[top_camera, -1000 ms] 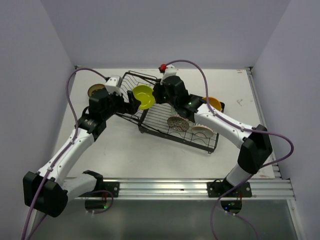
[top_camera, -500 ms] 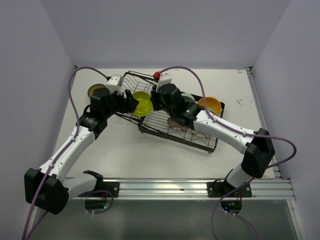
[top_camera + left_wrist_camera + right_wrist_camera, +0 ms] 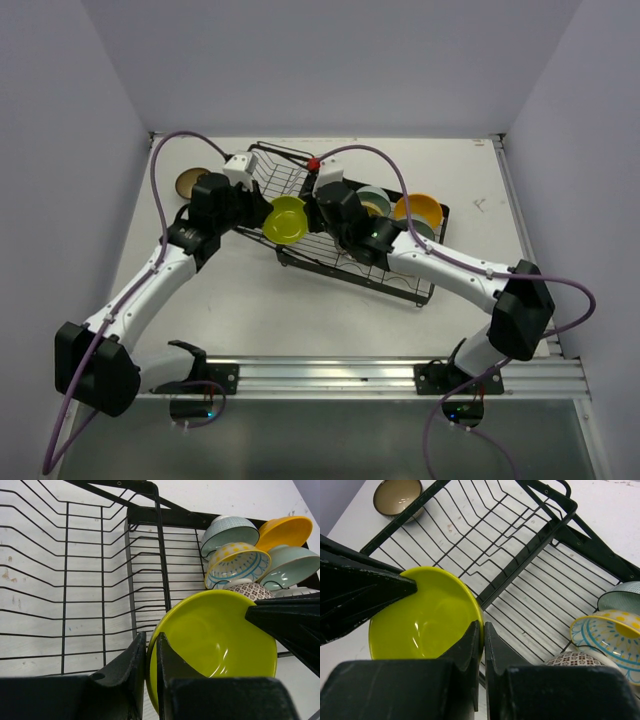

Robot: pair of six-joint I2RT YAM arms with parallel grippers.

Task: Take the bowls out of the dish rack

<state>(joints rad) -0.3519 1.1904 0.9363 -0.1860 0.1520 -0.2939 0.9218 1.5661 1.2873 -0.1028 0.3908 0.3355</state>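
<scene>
The right arm has brought the yellow-green bowl (image 3: 285, 218) nearer its base since a second ago. It hangs over the near edge of the dish rack (image 3: 285, 172), where its two sections meet. The left pincer (image 3: 151, 645) is clenched on one side of its rim and the right pincer (image 3: 481, 630) on the opposite side. Most of the other bowls (image 3: 235, 562) lean in the right-hand section.

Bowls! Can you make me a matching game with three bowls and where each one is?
Bowls:
1. yellow-green bowl
2. brown bowl
3. orange bowl

Places:
A. leaning in the dish rack
B. on the table, outside the rack
C. gripped at its rim by the left end effector and the right end effector

Pairs: 1-C, 2-B, 3-A
</scene>
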